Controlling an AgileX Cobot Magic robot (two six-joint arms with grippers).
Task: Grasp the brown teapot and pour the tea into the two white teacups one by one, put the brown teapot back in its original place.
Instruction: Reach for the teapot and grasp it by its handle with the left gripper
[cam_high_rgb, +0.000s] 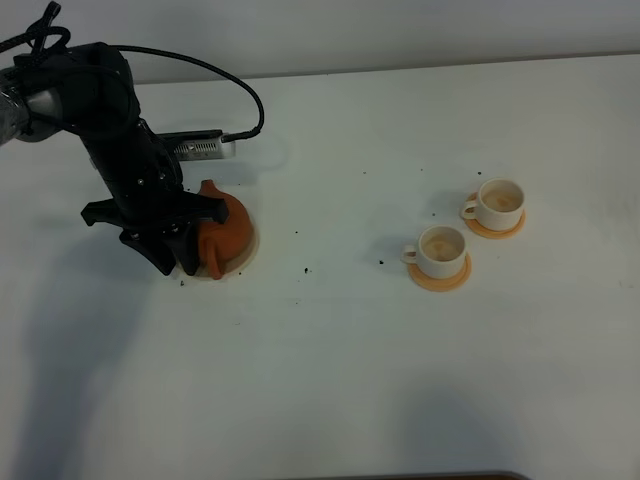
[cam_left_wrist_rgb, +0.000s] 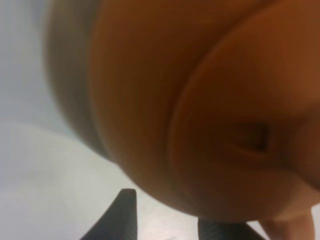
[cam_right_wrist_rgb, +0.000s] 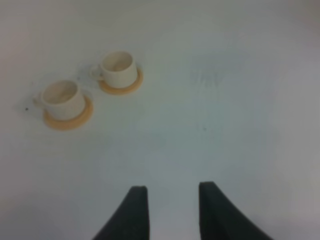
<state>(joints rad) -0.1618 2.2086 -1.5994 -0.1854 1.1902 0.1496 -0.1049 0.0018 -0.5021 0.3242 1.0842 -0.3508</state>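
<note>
The brown teapot (cam_high_rgb: 228, 228) sits on the cream-beige disc (cam_high_rgb: 246, 262) at the left of the table. My left gripper (cam_high_rgb: 175, 262) stands right against its near-left side. In the left wrist view the teapot (cam_left_wrist_rgb: 200, 100) fills the frame, and the gripper (cam_left_wrist_rgb: 167, 225) has its fingers apart with only bare table between them. The two white teacups (cam_high_rgb: 441, 248) (cam_high_rgb: 500, 200) stand on orange coasters at the right, each with tan liquid inside. They also show in the right wrist view (cam_right_wrist_rgb: 61, 97) (cam_right_wrist_rgb: 118, 66). My right gripper (cam_right_wrist_rgb: 170, 200) hangs above bare table with its fingers apart and empty.
A cable and a small grey box (cam_high_rgb: 198, 147) are mounted on the left arm. Dark specks (cam_high_rgb: 300, 268) dot the white table between the teapot and the cups.
</note>
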